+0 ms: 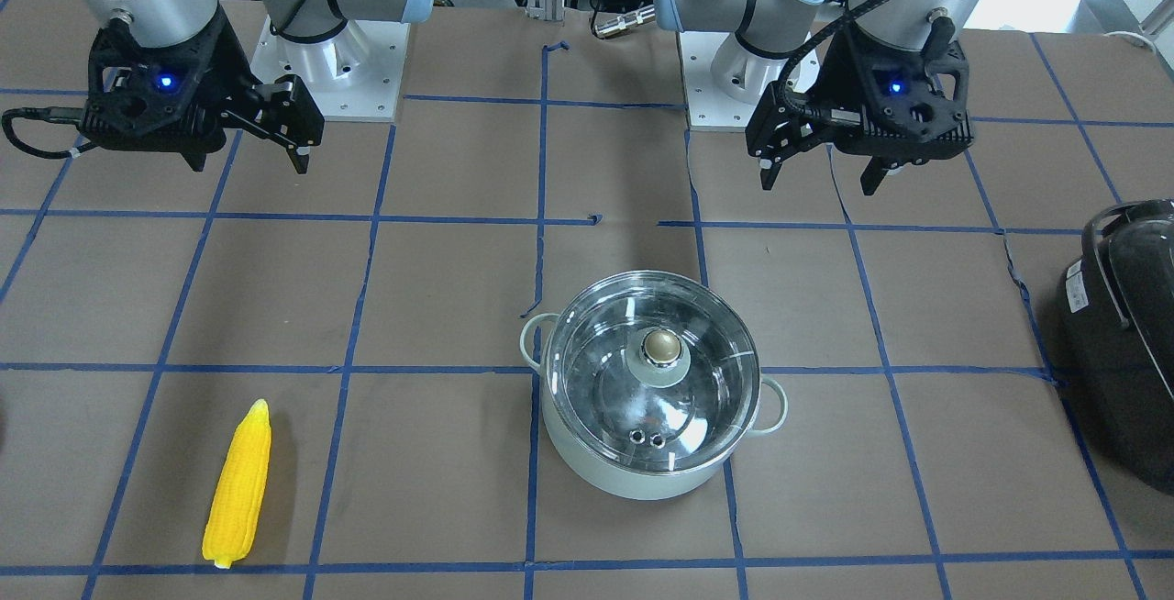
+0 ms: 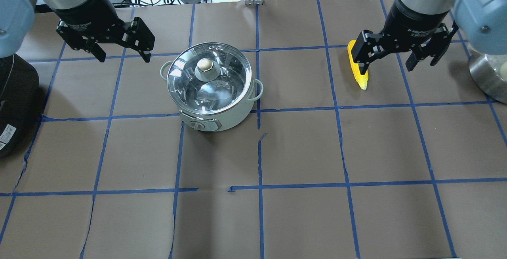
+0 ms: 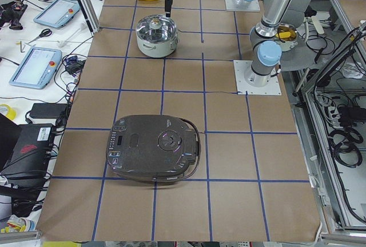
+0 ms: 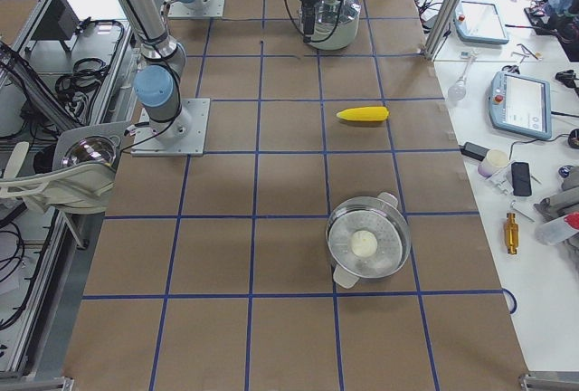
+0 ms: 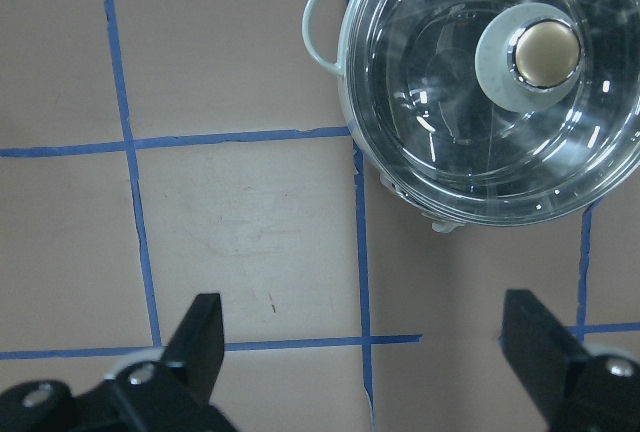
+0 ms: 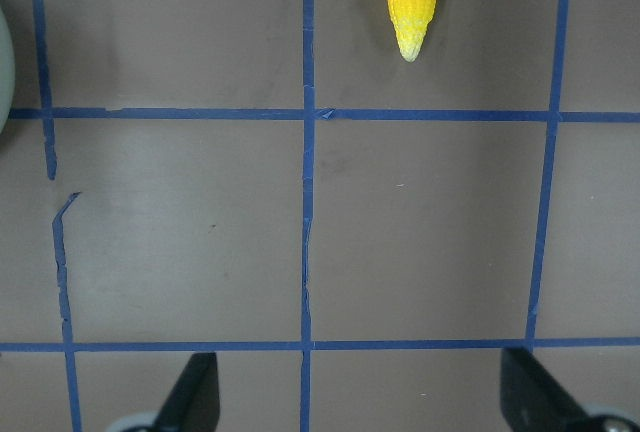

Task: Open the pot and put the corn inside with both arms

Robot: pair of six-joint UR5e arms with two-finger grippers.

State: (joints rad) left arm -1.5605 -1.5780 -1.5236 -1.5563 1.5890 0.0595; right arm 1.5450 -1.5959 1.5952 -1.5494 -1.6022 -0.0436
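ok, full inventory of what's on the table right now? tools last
pot: one, pale mint-green, mid-table, slightly to the robot's left
lid: one, clear glass with a brass-coloured knob, seated on the pot
corn: one, bright yellow, lying flat on the robot's right, apart from the pot
black electric cooker: one, lid shut, at the table's end on the robot's left
steel pot: one, shiny, something pale inside (cannot tell what), at the table's end on the robot's right
table: one, brown cover with a blue tape grid
left tool: one, black, open, empty, raised beside the pot
right tool: one, black, open, empty, raised near the corn
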